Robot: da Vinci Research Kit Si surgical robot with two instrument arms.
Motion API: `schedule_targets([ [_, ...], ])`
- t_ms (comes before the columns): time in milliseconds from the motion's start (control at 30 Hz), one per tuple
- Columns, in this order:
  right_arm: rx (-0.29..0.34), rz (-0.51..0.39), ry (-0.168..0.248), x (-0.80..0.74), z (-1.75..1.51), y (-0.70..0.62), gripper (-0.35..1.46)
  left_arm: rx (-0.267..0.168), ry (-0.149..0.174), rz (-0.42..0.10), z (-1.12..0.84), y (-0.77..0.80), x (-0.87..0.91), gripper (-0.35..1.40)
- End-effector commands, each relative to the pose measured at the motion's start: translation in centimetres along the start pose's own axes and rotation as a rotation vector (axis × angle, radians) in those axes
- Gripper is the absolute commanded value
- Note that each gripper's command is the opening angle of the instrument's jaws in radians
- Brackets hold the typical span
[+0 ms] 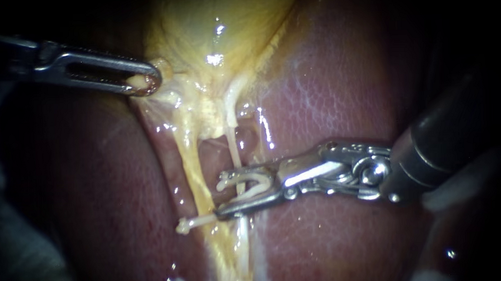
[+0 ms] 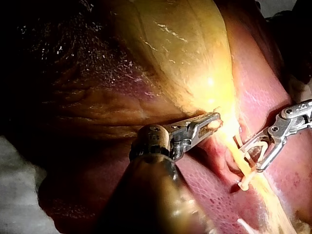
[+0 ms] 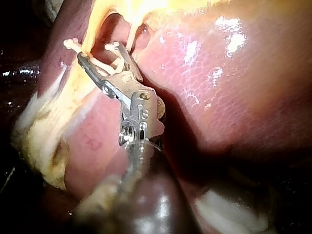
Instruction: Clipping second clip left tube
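CLIP POISED, NOT YET CLOSED: The right instrument (image 1: 223,196), entering the endoscope view from 3 o'clock, has its end effector gripping a white loaded clip (image 1: 255,185). The jaws stand wide, with one leg of the clip seated against each. A thin pale tube (image 1: 232,141) runs from 12 o'clock into the gap between the legs and out again toward 6 o'clock, and neither leg looks pressed onto it. At 8 o'clock from the jaw tips, touching or just beside the lower jaw, a seated clip (image 1: 189,223) lies across the yellow strand (image 1: 187,154) that descends alongside the tube. How far that clip reaches under the jaw is hidden. The endoscope does not settle whether the pale tube or the yellow strand is the task's left tube. At 10 o'clock the left instrument (image 1: 145,83) has its end effector clamped on the yellow neck of the gallbladder (image 1: 213,25), and the strands below it lie stretched over the liver (image 1: 338,98). On this showing one clip is on and the approach for the next is still being made. What appears to be left is to bring the tips fully beyond the left tube, squeeze until the clip latches, then release and back off toward 3 o'clock
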Motion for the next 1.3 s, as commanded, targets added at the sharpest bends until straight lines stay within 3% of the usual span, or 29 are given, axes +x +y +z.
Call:
schedule_targets([
  [33, 0.0, 0.001, -0.004, -0.01, 0.01, 0.01, 0.5, 0.0, 0.0, 0.0, 0.0, 0.0, 0.0, -0.35],
  [200, 0.009, 0.002, -0.01, 0.01, 0.1, 0.02, 0.5, 0.0, 0.0, 0.0, 0.0, 0.0, 0.0, -0.35],
  [433, 0.026, 0.0, -0.024, 0.07, 0.31, -0.08, 0.5, 0.0, 0.0, 0.0, 0.0, 0.0, 0.0, -0.35],
  [933, 0.081, 0.019, 0.016, 0.18, 0.68, -0.23, 0.5, 0.001, 0.001, 0.0, 0.01, 0.01, 0.0, -0.35],
  [1133, 0.105, 0.028, 0.022, 0.19, 0.7, -0.32, 0.5, 0.001, 0.001, -0.001, 0.01, 0.01, 0.0, -0.35],
  [1300, 0.147, 0.023, 0.03, 0.23, 0.67, -0.47, 0.5, 0.001, 0.001, 0.0, 0.01, 0.01, 0.0, -0.35],
])
